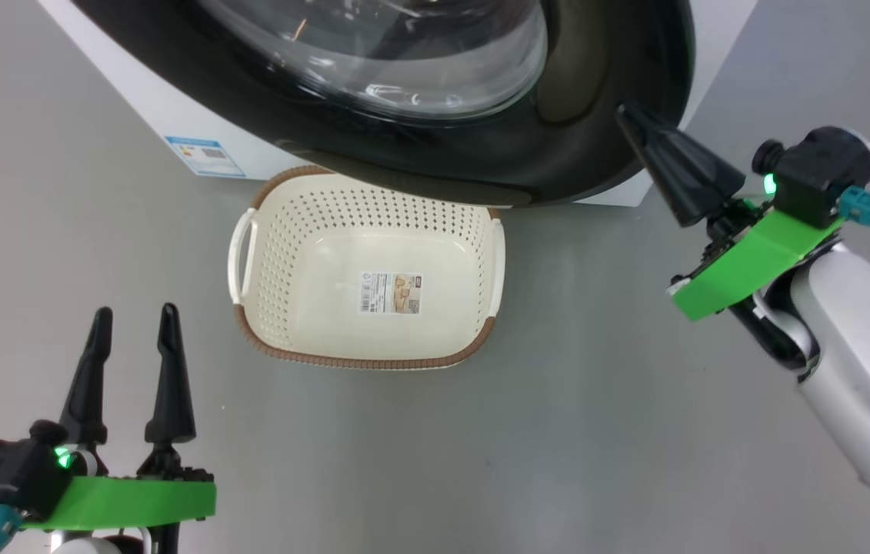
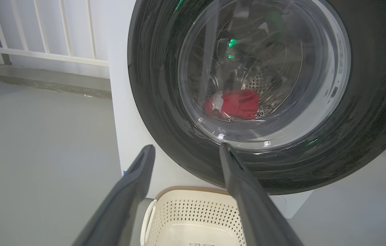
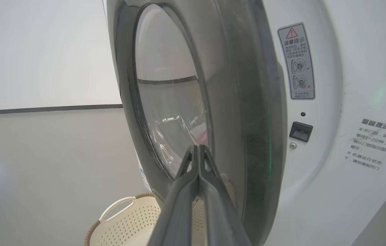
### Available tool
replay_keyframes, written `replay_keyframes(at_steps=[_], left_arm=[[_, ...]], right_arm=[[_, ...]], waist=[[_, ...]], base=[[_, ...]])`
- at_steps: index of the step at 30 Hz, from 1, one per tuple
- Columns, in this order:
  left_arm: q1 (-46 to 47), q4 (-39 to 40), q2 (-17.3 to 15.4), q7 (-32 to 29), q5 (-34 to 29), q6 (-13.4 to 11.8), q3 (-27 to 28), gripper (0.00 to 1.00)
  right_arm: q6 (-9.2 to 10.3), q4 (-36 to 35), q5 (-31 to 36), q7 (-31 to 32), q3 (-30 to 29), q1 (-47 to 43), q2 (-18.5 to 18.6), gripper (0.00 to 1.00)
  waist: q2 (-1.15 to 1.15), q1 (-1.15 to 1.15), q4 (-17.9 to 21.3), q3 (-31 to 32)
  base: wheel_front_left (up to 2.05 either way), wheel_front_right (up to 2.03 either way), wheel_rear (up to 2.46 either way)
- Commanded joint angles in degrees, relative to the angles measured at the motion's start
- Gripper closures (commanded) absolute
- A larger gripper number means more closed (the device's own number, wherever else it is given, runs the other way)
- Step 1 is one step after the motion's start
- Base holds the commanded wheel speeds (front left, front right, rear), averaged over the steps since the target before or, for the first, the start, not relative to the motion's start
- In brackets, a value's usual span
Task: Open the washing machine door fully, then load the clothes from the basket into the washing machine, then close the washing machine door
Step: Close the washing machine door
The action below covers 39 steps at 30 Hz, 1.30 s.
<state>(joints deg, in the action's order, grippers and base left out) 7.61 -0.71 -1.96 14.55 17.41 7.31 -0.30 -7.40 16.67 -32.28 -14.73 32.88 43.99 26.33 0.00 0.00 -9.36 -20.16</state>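
Inside washer drum: red clothes.

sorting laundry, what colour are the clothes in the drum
The clothes are red with some white; clearest in the left wrist view.

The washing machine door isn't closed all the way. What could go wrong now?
The right gripper has its shut tips at the door's smooth curved edge, so they could slide off. The door stands partly open, and a weak push might not latch it. The basket sits right under the door's bottom, so the door might scrape its rim.
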Motion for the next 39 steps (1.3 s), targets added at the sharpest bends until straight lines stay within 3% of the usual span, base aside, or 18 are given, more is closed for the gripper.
replay_keyframes(at_steps=[1, 25, 39], left_arm=[[1.2, 1.6, -0.9, 0.4, 0.4, 0.2, 1.7, 0.00], [3.0, 2.8, -0.9, 0.4, 2.0, 0.2, 1.1, 0.00], [3.7, 2.7, -0.9, 0.4, 2.1, -0.5, 1.0, 0.00]], right_arm=[[-0.09, -0.8, -0.3, -0.3, 0.7, 0.3, 0.4, 1.00], [-0.09, 3.0, -1.8, -0.3, -2.9, 12.7, 7.9, 1.00], [-0.09, 8.5, 0.3, -0.3, -5.9, 18.9, 8.6, 1.00]], waist=[[0.00, 0.00, -0.7, -0.7], [0.00, 0.00, -5.1, -7.4], [0.00, 0.00, -6.1, -8.1]], base=[[0.00, 0.00, 0.00], [0.00, 0.00, 0.00], [0.00, 0.00, 0.00]])
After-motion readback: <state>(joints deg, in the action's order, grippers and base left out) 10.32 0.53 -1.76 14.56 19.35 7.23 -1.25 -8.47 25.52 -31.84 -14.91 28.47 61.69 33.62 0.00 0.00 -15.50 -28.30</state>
